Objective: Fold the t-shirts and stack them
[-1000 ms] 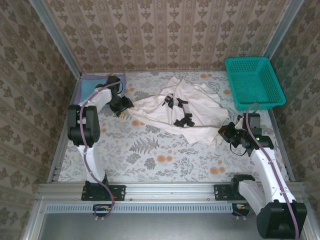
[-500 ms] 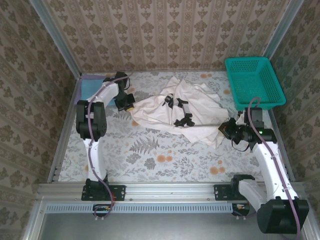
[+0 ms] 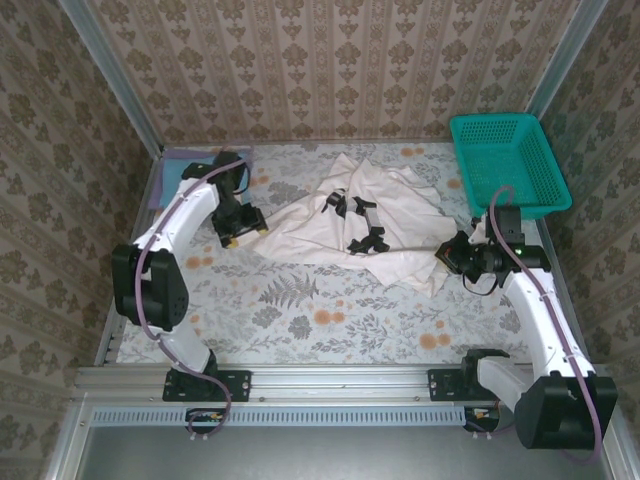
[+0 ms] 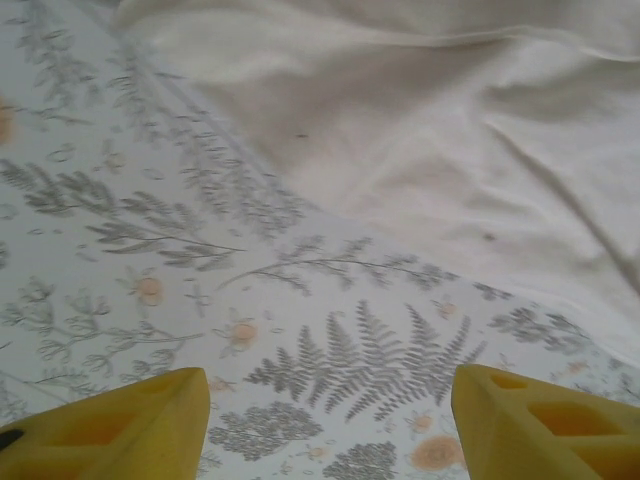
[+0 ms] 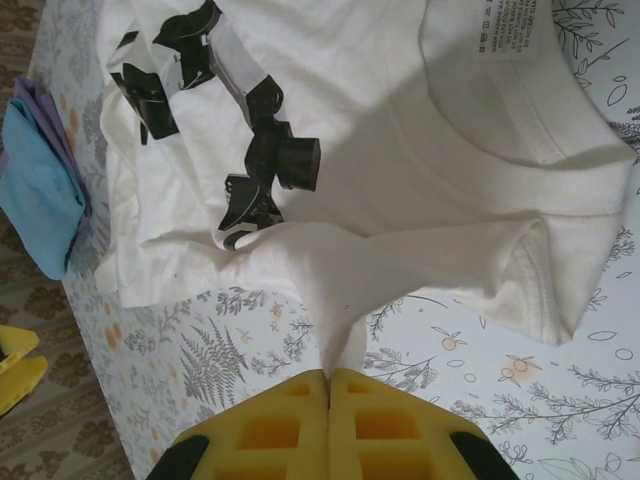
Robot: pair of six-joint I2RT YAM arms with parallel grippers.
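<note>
Progress entry: the blue shirt [image 3: 184, 172] lies as a compact bundle at the far left corner of the table [image 3: 330, 310], so we judge it already folded and set down as the base of the stack; a lilac edge shows beside it, and we cannot tell what that is. The white shirt [image 3: 350, 225] is not yet folded. It is spread in a rumpled heap across the middle of the table, print side up, well apart from the blue shirt and lying beside the basket [image 3: 505, 165], not in it. The right gripper [image 5: 330, 385] has its fingers pressed together on a pinch of the white shirt's edge near one sleeve, and the cloth runs up from the pinch in a taut ridge. The left gripper [image 4: 330, 420] has its fingers spread with nothing between them, hovering over bare table just beside the shirt's left edge. We judge the step in hand to be flattening the white shirt before the first fold. Left to do: spread it flat, fold it, and carry it onto the blue shirt. Writing: a white neck tag [image 5: 510, 25] inside the collar carries several lines of small print, too fine for us to read. The black chest print [image 5: 230, 130] reads as blocky shapes, creased by the folds; we make out no letters or brand in it. No other labels noted.
</note>
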